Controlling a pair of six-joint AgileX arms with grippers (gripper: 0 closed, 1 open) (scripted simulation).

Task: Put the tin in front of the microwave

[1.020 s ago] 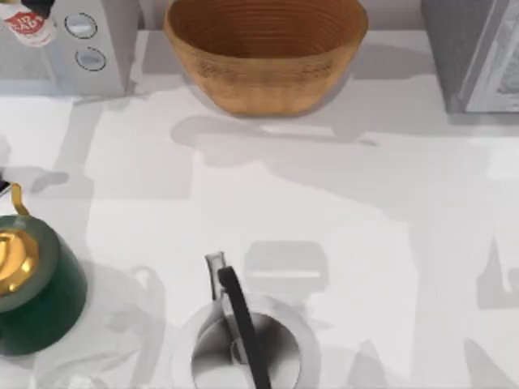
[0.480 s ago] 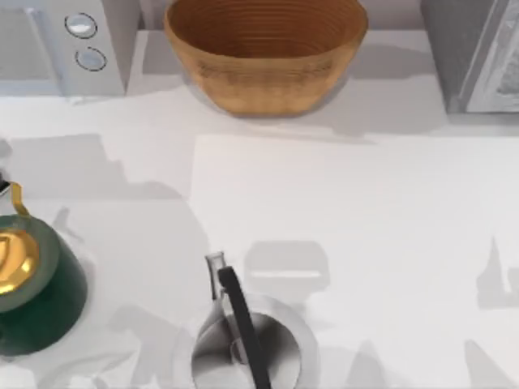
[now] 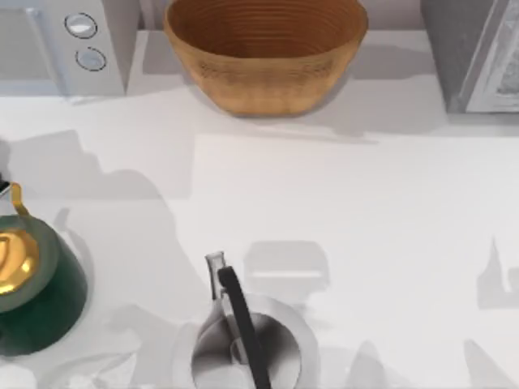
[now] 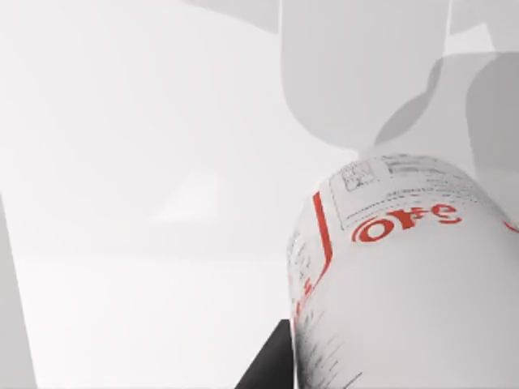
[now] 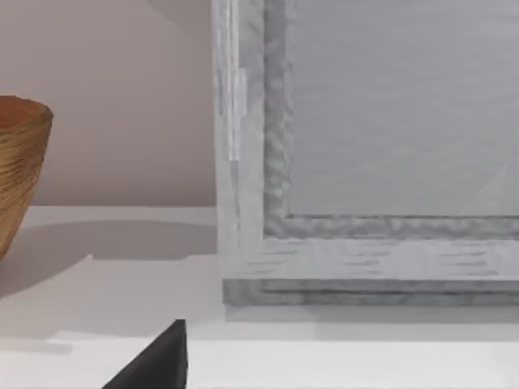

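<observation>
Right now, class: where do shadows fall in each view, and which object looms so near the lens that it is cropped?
Top view: soft grey shadows cross the white table. Left wrist view: the white-labelled, red-printed tin looms, cropped. Right wrist view: the woven brown basket casts a shadow.

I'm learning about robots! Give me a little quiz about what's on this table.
1. True or false: the basket stands between the microwave and the grey box.
2. How many dials are on the microwave's front? A one, B two, C four.
3. Fill in: in the left wrist view, the print on the tin is black and ___.

Key: 1 true; 2 B; 3 red.
</observation>
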